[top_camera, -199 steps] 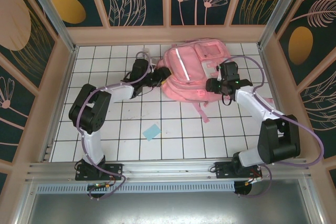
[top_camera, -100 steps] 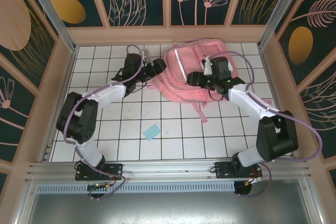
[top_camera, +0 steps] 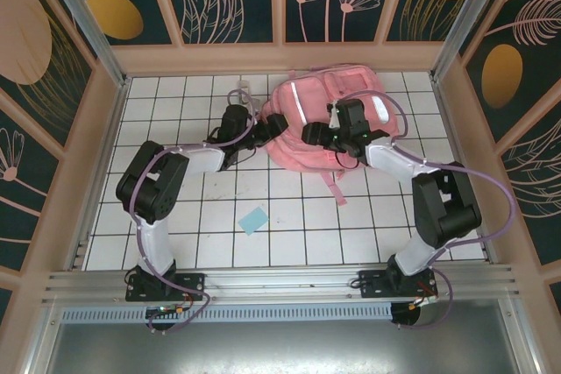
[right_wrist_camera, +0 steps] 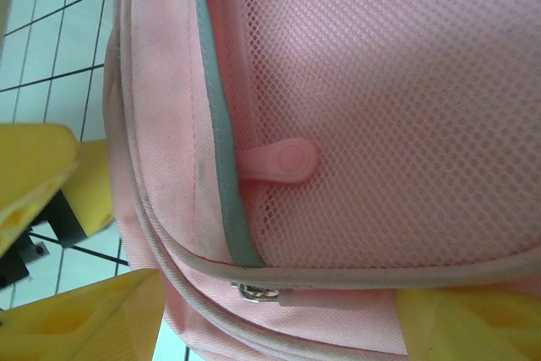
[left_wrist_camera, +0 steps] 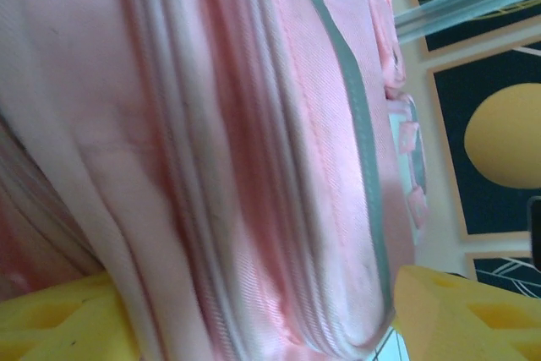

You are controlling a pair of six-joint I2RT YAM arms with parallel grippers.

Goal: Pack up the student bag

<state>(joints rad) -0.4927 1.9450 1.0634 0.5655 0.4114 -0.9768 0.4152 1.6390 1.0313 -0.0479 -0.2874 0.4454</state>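
Student bag (top_camera: 329,111): lies flat on the far half of the white tiled desk (top_camera: 289,243), just right of centre, with its top close to the back wall. A pale reflective stripe (top_camera: 302,102) runs down its left part. One pink strap (top_camera: 337,188) trails off the near edge toward the arms.

Left tool (top_camera: 267,124): set against the bag's left edge, reaching in from the left. In the left wrist view its yellow fingers (left_wrist_camera: 469,314) stand wide apart and released, with a thick fold of the pink fabric and its grey piping (left_wrist_camera: 359,124) filling the space between them. No clamping of the fabric can be made out.

Right tool (top_camera: 314,135): sits over the bag's near-centre part, pointing left, near the left tool. In the right wrist view its yellow fingers (right_wrist_camera: 84,319) are likewise spread wide and released, straddling the bag's seam edge. Just beyond the tips lie a pink mesh pocket (right_wrist_camera: 406,107), a rounded pink zip pull (right_wrist_camera: 283,161) and a small metal ring (right_wrist_camera: 254,292) at the seam.

Surroundings: a light blue paper square (top_camera: 254,219) lies on the desk, well apart from the bag, nearer the arm bases.
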